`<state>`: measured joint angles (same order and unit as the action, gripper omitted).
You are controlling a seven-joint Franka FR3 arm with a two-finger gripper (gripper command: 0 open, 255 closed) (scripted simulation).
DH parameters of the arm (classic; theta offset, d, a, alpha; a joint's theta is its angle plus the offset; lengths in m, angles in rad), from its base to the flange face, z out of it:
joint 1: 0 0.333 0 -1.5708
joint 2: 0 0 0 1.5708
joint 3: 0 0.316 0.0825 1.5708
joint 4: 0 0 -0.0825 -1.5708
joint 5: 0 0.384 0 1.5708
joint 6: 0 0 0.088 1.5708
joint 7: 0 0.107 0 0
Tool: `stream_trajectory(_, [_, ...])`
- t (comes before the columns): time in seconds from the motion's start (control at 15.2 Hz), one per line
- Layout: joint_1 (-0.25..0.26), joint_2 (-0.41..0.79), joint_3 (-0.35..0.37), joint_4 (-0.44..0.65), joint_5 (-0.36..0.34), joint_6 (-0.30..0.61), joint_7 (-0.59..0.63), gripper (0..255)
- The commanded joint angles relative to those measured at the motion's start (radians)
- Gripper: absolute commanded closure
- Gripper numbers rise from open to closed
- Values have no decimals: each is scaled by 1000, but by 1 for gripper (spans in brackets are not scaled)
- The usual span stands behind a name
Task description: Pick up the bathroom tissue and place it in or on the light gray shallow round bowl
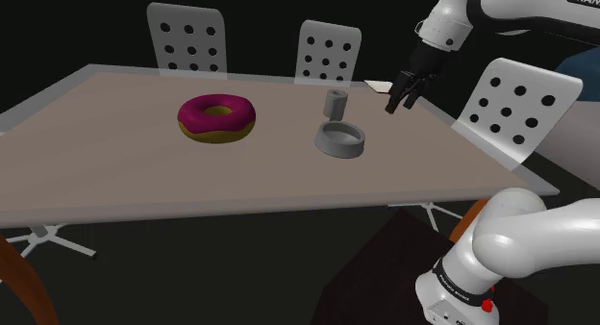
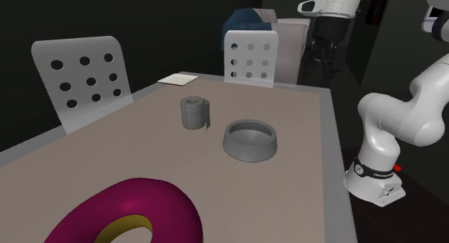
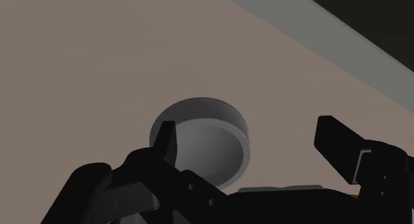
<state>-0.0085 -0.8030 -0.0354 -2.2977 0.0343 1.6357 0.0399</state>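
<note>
Fingers stand apart and empty, tilted down toward the grey bowl, arm held high.

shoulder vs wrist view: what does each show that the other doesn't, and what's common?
Shoulder view, not wrist: magenta doughnut, grey tissue roll upright near the bowl, perforated chairs beyond the table. Wrist view, not shoulder: the clear gap between the open fingers, with nothing held. Both: the bowl, the table top, the black gripper.
</note>
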Motion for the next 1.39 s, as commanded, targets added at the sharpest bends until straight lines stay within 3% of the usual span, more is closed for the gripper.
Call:
stream_trajectory(0.0, [0, 0, 0, 0, 0, 0, 0, 0])
stream_trajectory(0.66, [-24, 367, -93, 188, -38, 135, -94, 0])
stream_trajectory(1.32, [-50, 761, -171, 500, -10, 170, -190, 0])
